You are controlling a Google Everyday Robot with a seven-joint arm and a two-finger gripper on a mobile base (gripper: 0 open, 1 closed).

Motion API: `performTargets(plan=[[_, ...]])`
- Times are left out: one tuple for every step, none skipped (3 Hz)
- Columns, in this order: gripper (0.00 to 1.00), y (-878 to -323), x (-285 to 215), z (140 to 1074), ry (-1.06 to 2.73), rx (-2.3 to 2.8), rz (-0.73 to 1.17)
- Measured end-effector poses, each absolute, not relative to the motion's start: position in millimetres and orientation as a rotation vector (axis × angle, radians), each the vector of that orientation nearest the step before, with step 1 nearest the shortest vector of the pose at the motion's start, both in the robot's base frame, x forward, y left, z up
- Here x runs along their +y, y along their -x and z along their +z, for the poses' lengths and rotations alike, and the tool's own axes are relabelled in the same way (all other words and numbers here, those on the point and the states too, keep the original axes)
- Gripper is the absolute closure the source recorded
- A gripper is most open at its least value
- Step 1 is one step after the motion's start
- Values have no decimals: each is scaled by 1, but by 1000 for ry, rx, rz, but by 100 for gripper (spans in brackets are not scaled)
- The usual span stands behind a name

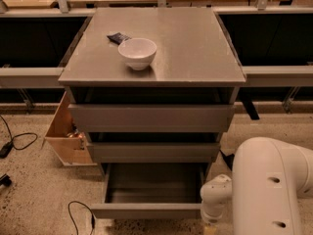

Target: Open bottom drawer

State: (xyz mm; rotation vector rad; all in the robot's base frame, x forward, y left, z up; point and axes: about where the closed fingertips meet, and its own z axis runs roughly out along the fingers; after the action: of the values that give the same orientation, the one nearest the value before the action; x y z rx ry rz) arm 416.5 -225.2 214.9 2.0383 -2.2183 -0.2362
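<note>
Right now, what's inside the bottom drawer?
The bottom drawer is pulled out, and its visible grey floor shows nothing lying on it. Its rear part is hidden under the middle drawer. The gripper sits at the drawer's front right corner.
</note>
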Motion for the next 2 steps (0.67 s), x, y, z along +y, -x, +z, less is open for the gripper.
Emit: performTargets(plan=[[71, -363, -229, 227, -1966, -2136, -345], [73, -354, -230, 228, -1951, -2120, -362]])
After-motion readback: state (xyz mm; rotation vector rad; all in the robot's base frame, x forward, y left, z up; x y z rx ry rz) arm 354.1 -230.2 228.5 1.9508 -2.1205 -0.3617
